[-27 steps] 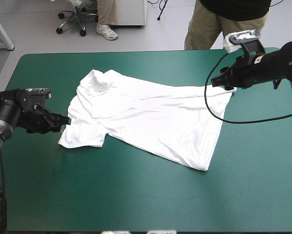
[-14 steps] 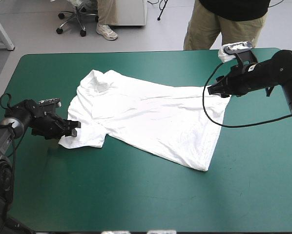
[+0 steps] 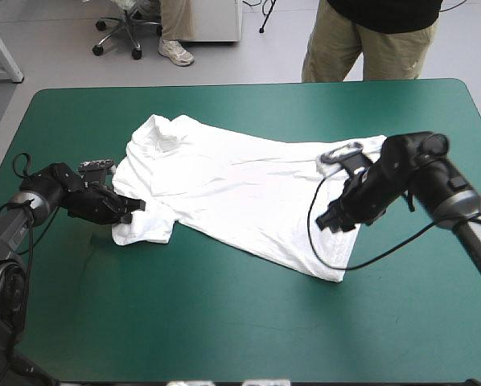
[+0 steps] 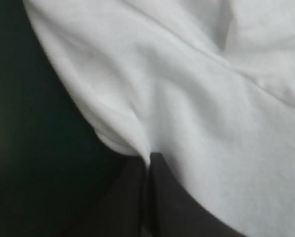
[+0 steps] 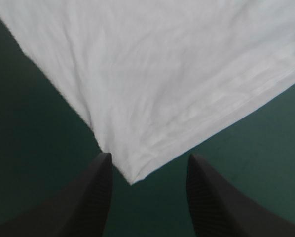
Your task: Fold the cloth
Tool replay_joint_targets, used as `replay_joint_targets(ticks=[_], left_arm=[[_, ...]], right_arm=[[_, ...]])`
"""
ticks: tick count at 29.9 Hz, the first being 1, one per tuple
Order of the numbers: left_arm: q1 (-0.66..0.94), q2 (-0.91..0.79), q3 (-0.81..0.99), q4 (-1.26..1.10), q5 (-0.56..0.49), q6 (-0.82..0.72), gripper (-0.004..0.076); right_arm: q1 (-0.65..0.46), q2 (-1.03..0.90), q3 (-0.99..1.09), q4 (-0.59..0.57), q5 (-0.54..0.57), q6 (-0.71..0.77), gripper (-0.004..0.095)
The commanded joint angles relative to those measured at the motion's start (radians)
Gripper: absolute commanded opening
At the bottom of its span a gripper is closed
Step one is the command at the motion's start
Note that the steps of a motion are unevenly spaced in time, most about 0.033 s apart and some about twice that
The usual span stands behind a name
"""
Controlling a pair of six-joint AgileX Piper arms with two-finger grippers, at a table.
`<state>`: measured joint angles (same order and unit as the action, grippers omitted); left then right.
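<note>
Nearest the robot, the teal-green surface (image 3: 224, 322) is lying bare, and the white T-shirt (image 3: 240, 193) is lying spread almost flat just beyond that bare strip, slanting across the middle. At the T-shirt's near hem corner (image 5: 131, 180) the right end effector (image 3: 330, 223) is moving down from well above the table with its black fingers (image 5: 88, 197) standing apart and holding nothing. The corner is showing between them in the right wrist view, which suggests it is lining up to take that corner. The fingers are not yet touching the fabric. At the T-shirt's opposite end, the left end effector (image 4: 148, 165) is lying close to the surface, its fingers closed together and pinching a ridge of the short sleeve (image 3: 144, 231). The fabric is puckering into a raised fold where it is gripped, so the sleeve is probably being held in order to be carried inward over the T-shirt's body. Beyond both grips, the body is lying with only shallow wrinkles, and the collar (image 3: 166, 141) is sitting at the T-shirt's far end, untouched. Judging from this layout, the folding is only starting: no part of the T-shirt is lying doubled over yet.
</note>
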<state>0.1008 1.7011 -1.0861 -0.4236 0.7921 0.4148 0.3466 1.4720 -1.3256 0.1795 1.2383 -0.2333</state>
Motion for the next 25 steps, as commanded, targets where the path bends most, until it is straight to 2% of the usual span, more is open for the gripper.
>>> replay_joint_targets(ticks=[1,4,8,20,23,25], left_arm=[[-0.011,-0.019,-0.008,-0.025,0.0,0.017,-0.0009],[-0.011,-0.019,-0.008,-0.027,0.004,0.028,-0.0009],[-0.011,-0.019,-0.008,-0.025,0.006,0.028,-0.0009],[-0.011,-0.019,-0.008,-0.028,0.003,0.03,-0.0009],[-0.011,-0.019,-0.008,-0.028,0.005,0.03,-0.0009],[-0.011,-0.019,-0.008,-0.028,0.011,0.03,-0.0009]], right_arm=[[0.112,-0.041,0.071,-0.105,-0.027,0.032,0.0442],[0.183,-0.041,0.135,-0.127,-0.034,0.053,0.0446],[0.216,-0.041,0.207,-0.122,-0.053,0.048,0.0446],[0.216,0.012,0.347,-0.135,-0.36,0.035,0.0447],[0.216,0.058,0.36,-0.144,-0.367,0.043,0.0445],[0.216,0.095,0.366,-0.144,-0.335,0.056,0.0444]])
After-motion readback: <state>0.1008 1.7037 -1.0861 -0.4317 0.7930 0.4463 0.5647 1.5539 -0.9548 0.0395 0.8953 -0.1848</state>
